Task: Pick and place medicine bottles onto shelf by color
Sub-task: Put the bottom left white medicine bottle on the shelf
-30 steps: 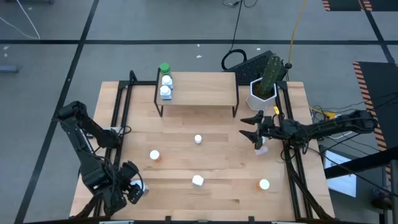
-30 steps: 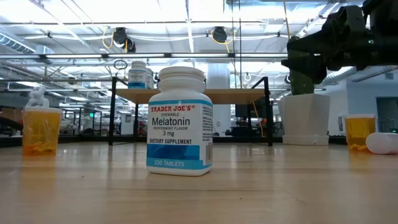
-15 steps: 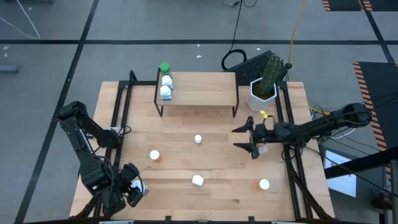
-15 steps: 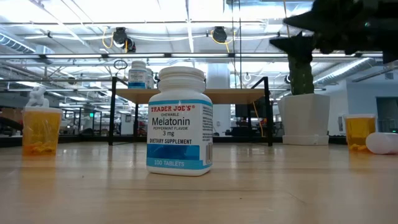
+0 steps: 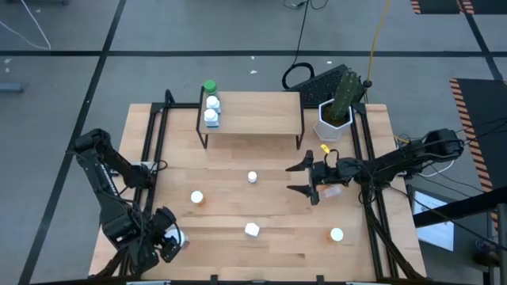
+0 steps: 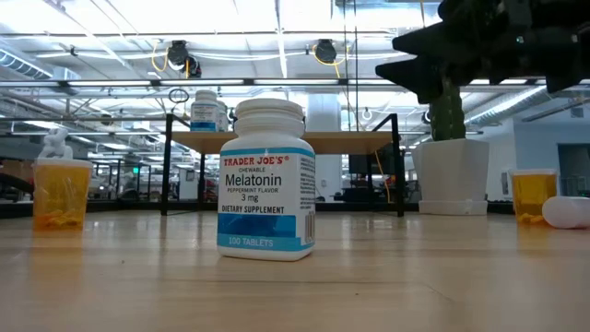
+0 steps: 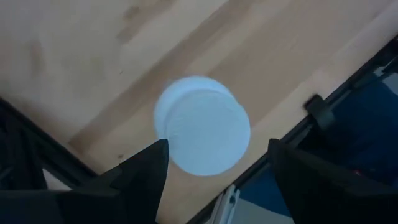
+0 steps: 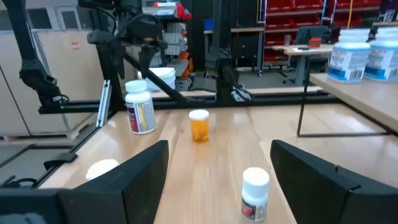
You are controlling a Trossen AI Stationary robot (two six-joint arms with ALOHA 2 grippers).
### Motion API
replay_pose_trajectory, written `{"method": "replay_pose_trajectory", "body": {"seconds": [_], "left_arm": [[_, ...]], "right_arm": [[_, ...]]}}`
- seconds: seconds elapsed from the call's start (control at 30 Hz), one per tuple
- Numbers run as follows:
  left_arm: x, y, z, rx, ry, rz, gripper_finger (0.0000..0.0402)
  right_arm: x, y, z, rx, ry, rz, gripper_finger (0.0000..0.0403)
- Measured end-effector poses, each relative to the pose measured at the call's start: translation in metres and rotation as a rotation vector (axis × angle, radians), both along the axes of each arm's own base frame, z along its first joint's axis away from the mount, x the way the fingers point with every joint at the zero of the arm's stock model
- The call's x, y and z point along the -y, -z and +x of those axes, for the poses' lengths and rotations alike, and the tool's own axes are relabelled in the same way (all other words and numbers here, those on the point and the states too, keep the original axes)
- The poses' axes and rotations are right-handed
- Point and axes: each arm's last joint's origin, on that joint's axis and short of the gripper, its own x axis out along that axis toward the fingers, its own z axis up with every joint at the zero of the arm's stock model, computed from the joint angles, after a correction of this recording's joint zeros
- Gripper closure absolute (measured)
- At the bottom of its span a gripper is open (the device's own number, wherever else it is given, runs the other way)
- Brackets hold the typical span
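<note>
High view: three bottles (image 5: 211,105) stand on the shelf (image 5: 261,115); at least four wait on the table (image 5: 261,214). Right gripper (image 5: 303,180) hovers mid-table, spread, empty; left gripper (image 5: 170,241) gapes over a white cap (image 7: 202,134).

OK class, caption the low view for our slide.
Melatonin bottle stands before the shelf; the open right gripper hovers overhead.

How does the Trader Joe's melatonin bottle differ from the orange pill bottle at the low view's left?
The white, blue-labelled Trader Joe's melatonin bottle has an opaque body; the translucent orange pill bottle shows its contents collected at the bottom. The melatonin bottle carries a printed label, while no label is visible on the orange one. The melatonin bottle stands nearest the low camera; the orange bottle stands farther back. Both stand upright on the light-wood table.
</note>
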Motion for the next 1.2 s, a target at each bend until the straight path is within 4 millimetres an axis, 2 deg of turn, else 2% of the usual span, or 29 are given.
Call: {"method": "replay_pose_trajectory", "body": {"seconds": [0.37, 0.5, 0.6, 0.77, 0.87, 0.97, 1.07, 1.2], "left_arm": [[-0.004, 0.000, 0.004, -0.101, 0.004, -0.054, 0.0124], [-0.010, -0.007, 0.007, -0.086, 0.007, -0.087, 0.0124], [-0.017, -0.020, 0.008, -0.077, -0.003, -0.144, 0.0124], [-0.021, -0.056, 0.010, -0.017, -0.002, -0.167, 0.0124], [-0.018, -0.073, 0.014, 0.069, 0.021, -0.152, 0.0124], [-0.008, -0.081, 0.020, 0.147, 0.087, -0.107, 0.0124], [0.004, -0.077, 0.029, 0.163, 0.148, -0.055, 0.0124], [0.011, -0.057, 0.034, 0.103, 0.239, 0.051, 0.0124]], "right_arm": [[0.000, -0.002, 0.000, 0.019, -0.001, -0.008, 0.0123], [0.000, -0.003, 0.000, 0.031, -0.001, -0.006, 0.0123], [0.000, -0.004, 0.000, 0.036, -0.002, -0.006, 0.0123], [0.000, -0.004, 0.000, 0.036, -0.002, -0.006, 0.0123], [0.000, -0.004, 0.000, 0.036, -0.002, -0.006, 0.0123], [0.000, -0.003, 0.000, 0.032, -0.003, -0.007, 0.0123], [0.000, -0.003, 0.000, 0.031, -0.004, -0.005, 0.0123], [0.000, -0.002, 0.000, 0.019, -0.007, -0.012, 0.0123]]}}
